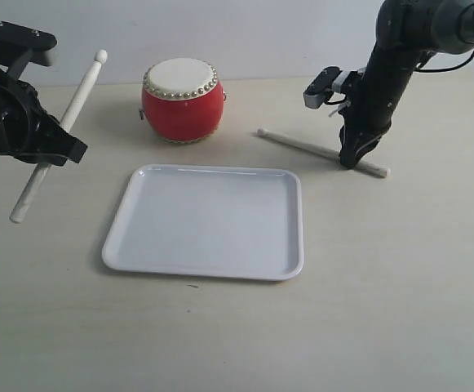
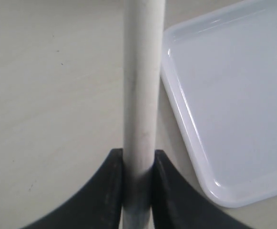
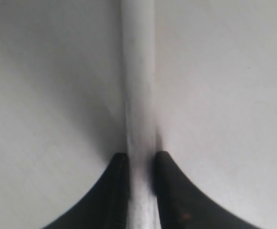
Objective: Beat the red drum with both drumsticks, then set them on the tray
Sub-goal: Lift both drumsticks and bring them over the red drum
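Observation:
The red drum (image 1: 183, 100) stands upright at the back of the table, cream skin up. In front of it lies the white tray (image 1: 206, 220), its corner also showing beside the left stick (image 2: 210, 143). My left gripper (image 1: 57, 151) (image 2: 139, 162) is shut on one pale drumstick (image 1: 57, 139) (image 2: 143, 86), held tilted in the air left of the drum, tip up. The other drumstick (image 1: 318, 150) (image 3: 139, 86) lies on the table right of the drum. My right gripper (image 1: 351, 162) (image 3: 141, 164) reaches straight down, its jaws closed against that stick near its butt end.
The beige table (image 1: 400, 286) stretches wide in front of and to the right of the tray. A plain pale wall runs behind the drum. The right arm's wrist camera block (image 1: 322, 86) hangs above the lying stick.

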### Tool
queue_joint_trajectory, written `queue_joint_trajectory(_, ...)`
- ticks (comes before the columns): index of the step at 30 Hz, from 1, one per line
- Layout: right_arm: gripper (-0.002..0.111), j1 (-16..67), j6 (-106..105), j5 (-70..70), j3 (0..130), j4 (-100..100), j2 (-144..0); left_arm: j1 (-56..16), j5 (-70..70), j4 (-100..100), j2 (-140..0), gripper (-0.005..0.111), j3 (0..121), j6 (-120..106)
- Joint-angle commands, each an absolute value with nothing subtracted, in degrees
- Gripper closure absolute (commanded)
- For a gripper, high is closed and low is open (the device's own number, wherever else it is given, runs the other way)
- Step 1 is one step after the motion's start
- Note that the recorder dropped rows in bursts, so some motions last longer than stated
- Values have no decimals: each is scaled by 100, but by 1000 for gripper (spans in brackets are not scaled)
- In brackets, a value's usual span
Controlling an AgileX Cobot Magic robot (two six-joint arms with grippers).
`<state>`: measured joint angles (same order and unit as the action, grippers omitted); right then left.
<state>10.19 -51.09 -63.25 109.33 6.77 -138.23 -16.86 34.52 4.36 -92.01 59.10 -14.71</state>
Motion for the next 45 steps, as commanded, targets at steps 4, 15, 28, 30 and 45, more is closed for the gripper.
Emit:
queue_joint_trajectory(4, 108, 1006, -3901, -6265, 11071, 491, -13286, -1708, 3430, 464, -9137, 107, 5933, -1692)
queue_joint_trajectory(15, 108, 1006, -3415, -5747, 11071, 1450, -12741, -1708, 3084, 47, -9703, 107, 6724, -1968)
queue_joint_trajectory(28, 108, 1169, -3440, -5905, 11071, 1589, -12713, -1708, 3158, -637, -11399, 107, 8089, -2073)
queue_joint_trajectory(30, 108, 1294, -3454, -5905, 11071, 1493, -12713, -1708, 3267, -637, -11592, 107, 8291, -2075)
queue_joint_trajectory(45, 108, 1905, -3414, -5920, 11071, 1157, -12318, -1718, 3989, -505, -11851, 107, 8832, -2059)
